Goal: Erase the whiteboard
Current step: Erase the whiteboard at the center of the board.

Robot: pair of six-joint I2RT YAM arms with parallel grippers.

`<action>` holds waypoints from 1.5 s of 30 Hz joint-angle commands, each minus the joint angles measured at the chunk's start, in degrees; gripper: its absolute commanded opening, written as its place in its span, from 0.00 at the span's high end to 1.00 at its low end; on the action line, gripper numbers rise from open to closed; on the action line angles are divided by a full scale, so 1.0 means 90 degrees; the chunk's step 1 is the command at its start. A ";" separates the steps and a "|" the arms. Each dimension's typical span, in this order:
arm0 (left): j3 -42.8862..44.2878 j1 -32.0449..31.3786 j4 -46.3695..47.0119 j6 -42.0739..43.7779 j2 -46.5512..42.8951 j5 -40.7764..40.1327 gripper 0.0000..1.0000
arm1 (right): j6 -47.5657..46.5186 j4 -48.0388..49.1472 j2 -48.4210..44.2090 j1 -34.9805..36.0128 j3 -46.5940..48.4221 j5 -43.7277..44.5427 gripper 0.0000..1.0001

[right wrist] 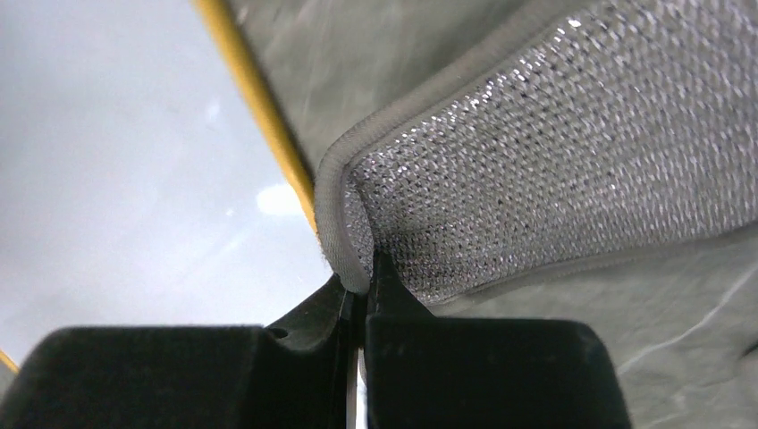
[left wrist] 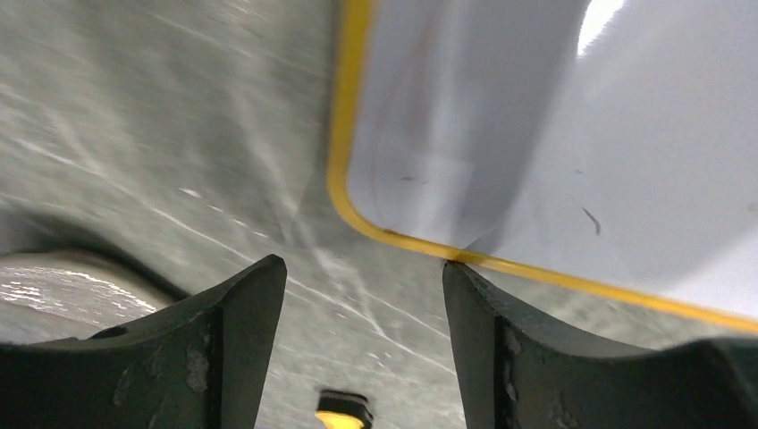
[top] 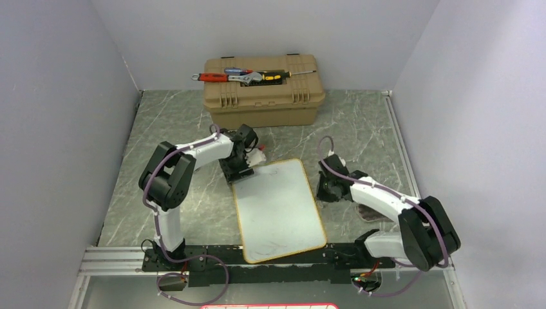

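Note:
The whiteboard (top: 277, 209), glossy white with a yellow-orange rim, lies flat in the middle of the table, with faint dark scribbles near its front edge (top: 270, 248). My left gripper (top: 243, 168) stands open and empty at the board's far left corner; in the left wrist view the left gripper (left wrist: 362, 264) hangs over bare table, its right finger (left wrist: 487, 340) at the rim of the whiteboard (left wrist: 501, 134). My right gripper (top: 328, 187) is at the board's right edge. The right wrist view shows the right gripper (right wrist: 362, 279) shut on the hem of a grey mesh cloth (right wrist: 554, 179), beside the whiteboard (right wrist: 116, 179).
A tan toolbox (top: 261, 90) stands at the back, with a red-handled wrench (top: 225, 77) and a screwdriver (top: 283, 75) on its lid. Grey walls close in left, right and behind. A metal rail (top: 116, 257) runs along the near edge.

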 commanded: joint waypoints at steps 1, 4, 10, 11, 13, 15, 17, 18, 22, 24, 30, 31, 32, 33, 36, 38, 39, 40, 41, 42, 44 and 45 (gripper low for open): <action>0.0299 0.0154 0.2020 -0.0185 0.0721 0.0684 0.30 | 0.0998 -0.0769 -0.0406 0.0798 -0.0558 -0.0722 1.00; 0.0569 0.0174 0.1949 -0.0201 0.0962 0.0897 0.31 | 0.1378 -0.0853 -0.0730 0.1093 -0.0752 -0.0687 1.00; 0.1680 0.0203 0.1275 -0.0404 0.1564 0.1471 0.34 | 0.1181 -0.1541 -0.1152 0.0948 -0.0335 -0.0320 1.00; 0.1838 0.0243 0.1141 -0.0432 0.1565 0.1569 0.34 | 0.1071 -0.1684 -0.1153 0.0839 -0.0172 -0.0320 1.00; 0.2196 0.0439 0.0626 -0.0570 0.1419 0.1963 0.33 | 0.0736 -0.2065 -0.1288 0.0431 0.0364 -0.0104 1.00; 0.2308 0.0664 0.0338 -0.0615 0.1224 0.2288 0.31 | 0.0489 -0.2307 -0.1305 0.0189 0.0738 -0.0034 1.00; 0.2300 0.0872 0.0148 -0.0599 0.0981 0.2506 0.28 | 0.0173 -0.2505 -0.1234 -0.0052 0.1130 -0.0111 1.00; 0.2290 0.0962 0.0052 -0.0582 0.0855 0.2573 0.27 | 0.0050 -0.2541 -0.1184 -0.0160 0.1310 -0.0236 1.00; 0.2198 0.1276 -0.0318 -0.0663 0.0361 0.2882 0.25 | -0.0157 -0.2130 -0.0878 -0.0662 0.1645 -0.1151 1.00; 0.2047 0.1340 -0.0395 -0.0750 0.0181 0.3117 0.25 | -0.0174 -0.1819 -0.0584 -0.0849 0.1712 -0.1610 1.00; 0.1187 0.1243 -0.0102 -0.1087 0.0209 0.3991 0.30 | -0.0002 -0.0593 0.0734 -0.1266 0.1638 -0.2473 1.00; 0.1079 0.1196 -0.0028 -0.1099 0.0276 0.4000 0.30 | 0.0054 -0.0430 0.0940 -0.1305 0.1631 -0.2585 1.00; 0.0985 0.1168 0.0059 -0.1105 0.0354 0.3988 0.30 | 0.0111 -0.0231 0.1099 -0.1315 0.1602 -0.2635 1.00; 0.0902 0.1138 0.0147 -0.1105 0.0420 0.3971 0.30 | 0.0163 -0.0069 0.1239 -0.1323 0.1585 -0.2619 1.00; 0.0790 0.1105 0.0388 -0.1132 0.0641 0.3990 0.30 | 0.0295 0.0490 0.1526 -0.1431 0.1503 -0.2665 1.00; 0.0852 0.1076 0.0431 -0.1135 0.0808 0.4064 0.30 | 0.0428 0.0835 0.1626 -0.1507 0.1413 -0.2719 1.00; 0.0874 0.1053 0.0446 -0.1135 0.0858 0.4078 0.30 | 0.0485 0.1029 0.1660 -0.1540 0.1356 -0.2781 1.00; 0.0881 0.1030 0.0469 -0.1121 0.0903 0.4049 0.30 | 0.0528 0.1195 0.1751 -0.1573 0.1297 -0.2845 1.00; 0.0874 0.0997 0.0501 -0.1104 0.0950 0.4003 0.30 | 0.0564 0.1306 0.1863 -0.1595 0.1267 -0.2876 1.00; 0.0868 0.0963 0.0530 -0.1081 0.0986 0.3946 0.31 | 0.0592 0.1379 0.1986 -0.1607 0.1261 -0.2866 1.00; 0.0851 0.0890 0.0550 -0.1017 0.1083 0.3839 0.34 | 0.0650 0.1579 0.2248 -0.1609 0.1192 -0.2847 1.00; 0.0833 0.0849 0.0550 -0.0997 0.1124 0.3774 0.35 | 0.0766 0.1728 0.2337 -0.1609 0.1120 -0.2803 1.00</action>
